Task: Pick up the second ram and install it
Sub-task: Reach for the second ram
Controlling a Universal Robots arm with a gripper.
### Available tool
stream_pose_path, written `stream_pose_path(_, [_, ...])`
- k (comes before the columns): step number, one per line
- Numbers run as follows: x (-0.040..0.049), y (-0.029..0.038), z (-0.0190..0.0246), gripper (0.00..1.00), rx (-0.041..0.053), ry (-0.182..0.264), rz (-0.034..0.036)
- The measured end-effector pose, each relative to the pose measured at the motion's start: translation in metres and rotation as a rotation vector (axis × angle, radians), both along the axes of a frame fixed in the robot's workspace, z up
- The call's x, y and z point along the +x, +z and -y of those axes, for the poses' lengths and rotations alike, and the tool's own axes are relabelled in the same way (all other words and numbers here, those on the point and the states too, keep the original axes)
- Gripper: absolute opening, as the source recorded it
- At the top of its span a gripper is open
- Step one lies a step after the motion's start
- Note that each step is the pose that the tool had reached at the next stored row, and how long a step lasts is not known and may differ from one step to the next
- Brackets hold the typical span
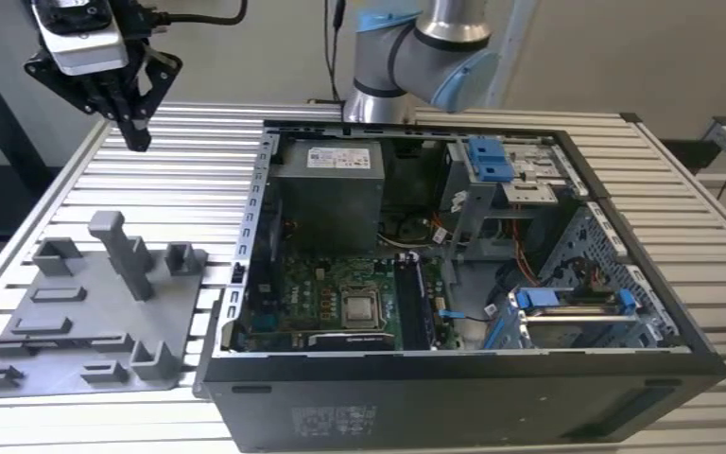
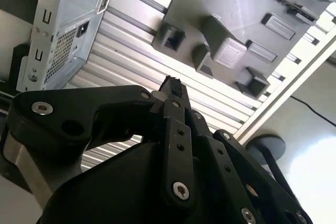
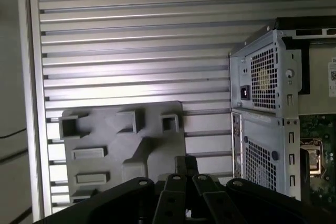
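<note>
My gripper [image 1: 135,139] hangs high above the slatted table, past the far end of the grey tray [image 1: 86,326], at the exterior view's left. Its black fingers point down and are pressed together, with nothing visible between them. In both wrist views the fingertips [image 2: 171,84] [image 3: 186,162] meet near the tray [image 2: 220,9] [image 3: 105,135]. I cannot make out the second ram on the tray or in the gripper. The black memory slots [image 1: 411,303] lie on the motherboard [image 1: 325,305] inside the open computer case [image 1: 464,369].
Upright grey posts [image 1: 121,251] stand on the tray. The case's perforated rear panel [image 3: 268,77] [image 2: 68,24] is close beside the tray. The arm's base [image 1: 401,66] stands behind the case. The slatted aluminium table [image 1: 186,180] stretches between the tray and the case.
</note>
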State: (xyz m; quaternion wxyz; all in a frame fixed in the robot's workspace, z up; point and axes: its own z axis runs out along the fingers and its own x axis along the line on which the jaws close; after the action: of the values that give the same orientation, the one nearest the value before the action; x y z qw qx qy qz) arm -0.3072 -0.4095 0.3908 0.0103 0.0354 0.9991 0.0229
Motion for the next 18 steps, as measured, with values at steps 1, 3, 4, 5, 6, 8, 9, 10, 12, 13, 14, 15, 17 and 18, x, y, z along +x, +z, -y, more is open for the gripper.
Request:
stream_pose_path(1, [-0.0020, 0.0000, 0.0001, 0.11, 0.0000, 0.000, 0.0000])
stream_pose_path(3, [-0.0060, 0.0000, 0.0003, 0.11, 0.0000, 0.000, -0.0001])
stream_pose_path(4, [-0.0080, -0.0001, 0.0004, 0.11, 0.0000, 0.000, 0.0000])
stream_pose_path(5, [-0.0099, -0.0001, 0.0004, 0.11, 0.0000, 0.000, 0.0000])
stream_pose_path(6, [-0.0120, -0.0001, 0.0005, 0.11, 0.0000, 0.000, -0.0001])
stream_pose_path(8, [-0.0162, -0.0002, 0.0008, 0.11, 0.0000, 0.000, 0.0000])
stream_pose_path(9, [-0.0183, -0.0002, 0.0009, 0.11, 0.0000, 0.000, -0.0001])
stream_pose_path(10, [-0.0204, -0.0002, 0.0011, 0.11, 0.0000, 0.000, -0.0001])
stream_pose_path(12, [-0.0246, -0.0003, 0.0014, 0.11, 0.0000, 0.000, -0.0001])
stream_pose_path(13, [-0.0267, -0.0003, 0.0015, 0.11, 0.0000, 0.000, -0.0001])
stream_pose_path(14, [-0.0288, -0.0003, 0.0017, 0.11, 0.0000, 0.000, -0.0001])
stream_pose_path(15, [-0.0309, -0.0003, 0.0019, 0.11, 0.0000, 0.000, 0.0000])
stream_pose_path(17, [-0.0350, -0.0004, 0.0022, 0.11, 0.0000, 0.000, 0.0000])
stream_pose_path(18, [-0.0370, -0.0004, 0.0024, 0.11, 0.0000, 0.000, 0.0000])
